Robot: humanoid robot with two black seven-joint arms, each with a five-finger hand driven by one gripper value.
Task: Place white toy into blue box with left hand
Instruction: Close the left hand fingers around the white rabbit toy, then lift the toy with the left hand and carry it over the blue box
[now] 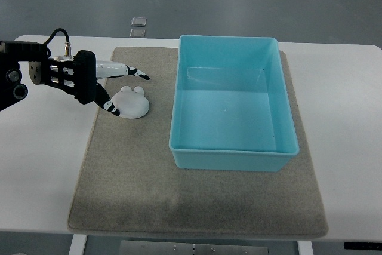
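A: One item to log first: white toy lies flat on the grey mat, not lifted, well short of the blue box, which holds nothing I can see.

B: Where does it sit against the fingers?

A: Between them, roughly. Upper fingers reach out just past the toy's far edge, pointing toward the box; a lower digit curls down at the toy's near-left edge, touching it or nearly so. I cannot tell for certain.

B: Left hand state?

A: Fingers spread around the toy, not closed on it. No grip evident.

B: Progress, then?

A: Judged early. Reach looks done; grasp, lift, carry to the box beyond the fingertips, and release all remain. Box is just beside the toy, so the carry should be short.

B: Right hand?

A: Not visible. White table beyond the mat.
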